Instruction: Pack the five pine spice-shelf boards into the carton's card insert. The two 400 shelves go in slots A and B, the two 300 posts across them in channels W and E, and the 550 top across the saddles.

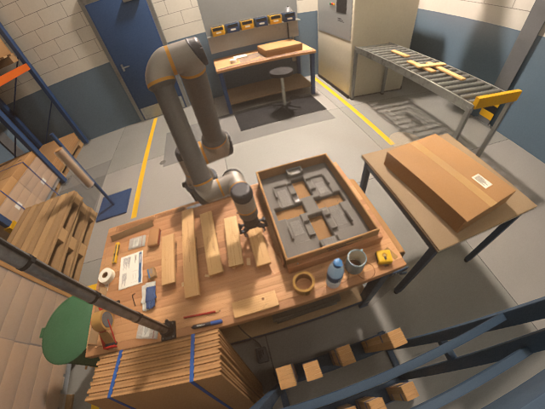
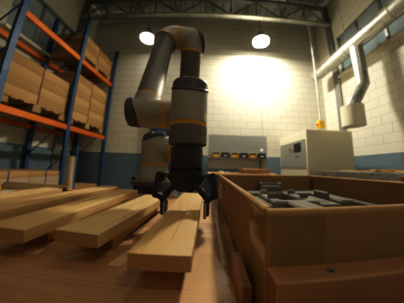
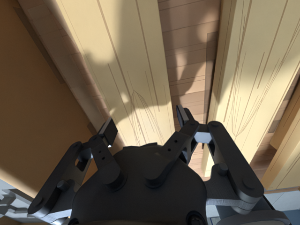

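My open gripper (image 1: 251, 232) (image 2: 183, 206) (image 3: 145, 122) straddles the middle of the mid-length pine board (image 1: 259, 247) (image 2: 173, 228) (image 3: 128, 72) that lies on the bench right beside the carton (image 1: 317, 207) (image 2: 310, 221). It holds nothing. Left of that board lie several more pine boards in a row: a short one, a mid-length one (image 1: 233, 241) (image 2: 107, 221) (image 3: 252, 80), the longest (image 1: 189, 252) and a short one (image 1: 167, 259). The carton's grey card insert (image 1: 311, 207) (image 2: 293, 195) has no boards in it.
The carton's near wall (image 3: 36, 96) stands close beside my gripper. On the bench front are a tape roll (image 1: 303, 281), a bottle (image 1: 335, 272), a mug (image 1: 355, 260) and a loose wood offcut (image 1: 255, 304). A side table with a closed box (image 1: 447, 178) stands to the right.
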You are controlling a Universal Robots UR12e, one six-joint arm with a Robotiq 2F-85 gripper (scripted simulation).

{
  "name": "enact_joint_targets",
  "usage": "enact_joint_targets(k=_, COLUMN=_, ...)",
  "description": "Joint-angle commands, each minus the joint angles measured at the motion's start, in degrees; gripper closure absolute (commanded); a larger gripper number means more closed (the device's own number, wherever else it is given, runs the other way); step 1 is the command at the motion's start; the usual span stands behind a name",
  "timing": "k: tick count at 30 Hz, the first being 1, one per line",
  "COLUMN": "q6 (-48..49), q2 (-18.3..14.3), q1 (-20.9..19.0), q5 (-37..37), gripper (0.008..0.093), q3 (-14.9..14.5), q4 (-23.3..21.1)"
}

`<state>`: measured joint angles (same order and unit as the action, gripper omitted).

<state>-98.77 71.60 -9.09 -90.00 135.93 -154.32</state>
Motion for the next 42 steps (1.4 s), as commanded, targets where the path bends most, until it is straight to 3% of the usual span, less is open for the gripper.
enact_joint_targets(k=1, q6=0.0, q2=0.1, q1=0.0, q5=0.0, gripper=0.0084, q3=0.0, q4=0.0)
enact_joint_targets(k=11, q6=0.0, q2=0.0, q1=0.0, q5=0.0, gripper=0.0084, q3=0.0, q4=0.0)
enact_joint_targets(k=42, q6=0.0, q2=0.0, q1=0.0, q5=0.0, gripper=0.0704, q3=0.0, q4=0.0)
